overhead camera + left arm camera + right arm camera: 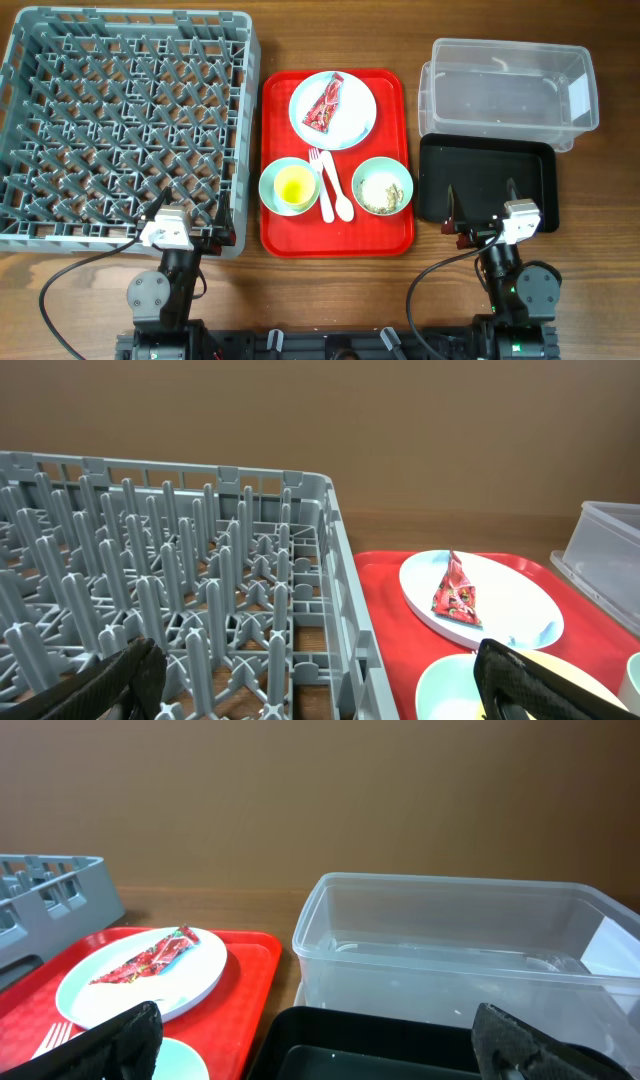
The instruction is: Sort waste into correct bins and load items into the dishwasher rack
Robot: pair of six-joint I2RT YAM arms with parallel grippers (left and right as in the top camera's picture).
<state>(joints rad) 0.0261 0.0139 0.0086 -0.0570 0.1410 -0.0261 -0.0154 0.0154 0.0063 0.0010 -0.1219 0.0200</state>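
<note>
The grey dishwasher rack point(125, 125) fills the left. A red serving tray point(337, 240) holds a pale-blue plate point(355, 115) with the red wrapper point(326, 103) on it. A green-blue bowl point(270, 180) has the yellow cup point(294, 186) inside. A second bowl point(403, 172) holds beige-white crumbs point(381, 190); I cannot tell a tissue apart from them. The white fork point(322, 178) and spoon point(340, 200) lie between the bowls. The clear tub point(510, 85) and black tray point(487, 180) are at the right. My left gripper point(190, 212) is open over the rack's near right corner. My right gripper point(481, 205) is open over the black tray's near edge.
The left wrist view shows the rack's pegs point(200, 560), the plate point(510, 600) and the wrapper point(456, 592). The right wrist view shows the clear tub point(450, 940) behind the black tray point(380, 1040), and the plate point(180, 985) on the red tray to the left.
</note>
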